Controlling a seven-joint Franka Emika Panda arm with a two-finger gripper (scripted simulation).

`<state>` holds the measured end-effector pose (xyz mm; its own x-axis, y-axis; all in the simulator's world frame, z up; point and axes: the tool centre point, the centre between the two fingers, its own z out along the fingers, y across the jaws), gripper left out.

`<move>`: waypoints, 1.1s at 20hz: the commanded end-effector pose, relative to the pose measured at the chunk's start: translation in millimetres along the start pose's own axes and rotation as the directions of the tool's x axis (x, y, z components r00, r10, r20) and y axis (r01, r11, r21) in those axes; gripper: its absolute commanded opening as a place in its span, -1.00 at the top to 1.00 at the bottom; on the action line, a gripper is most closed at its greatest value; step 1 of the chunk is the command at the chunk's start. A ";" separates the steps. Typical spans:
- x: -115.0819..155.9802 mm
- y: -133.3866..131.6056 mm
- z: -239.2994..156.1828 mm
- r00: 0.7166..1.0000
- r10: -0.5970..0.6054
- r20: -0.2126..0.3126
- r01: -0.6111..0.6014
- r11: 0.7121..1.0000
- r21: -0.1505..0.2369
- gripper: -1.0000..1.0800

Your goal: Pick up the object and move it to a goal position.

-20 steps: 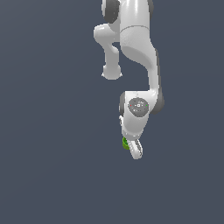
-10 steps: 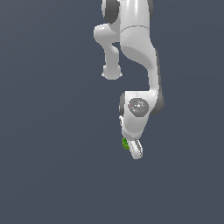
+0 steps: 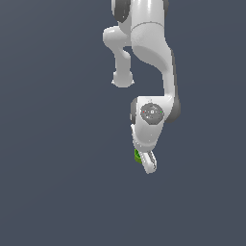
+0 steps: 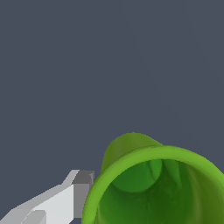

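The object, a small bright green cup (image 3: 137, 156), shows as a sliver of green beside the white gripper (image 3: 145, 162) at the lower end of the arm. In the wrist view the cup (image 4: 153, 186) fills the lower right of the frame close up, its darker green hollow facing the camera. One white and grey finger (image 4: 78, 194) presses against the outside of its rim. The other finger is hidden. The gripper appears shut on the cup's wall.
The white arm (image 3: 149, 57) reaches down from the top of the exterior view. Around it lies only a plain dark grey-blue surface (image 3: 57, 182). No goal marker shows.
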<state>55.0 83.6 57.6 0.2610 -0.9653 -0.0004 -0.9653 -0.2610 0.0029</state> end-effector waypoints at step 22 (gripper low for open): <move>40.6 30.5 -234.1 1.000 0.003 0.001 -0.003 1.000 0.002 1.00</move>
<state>38.5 40.3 273.1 0.2584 -0.9660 -0.0013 -0.9660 -0.2584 0.0010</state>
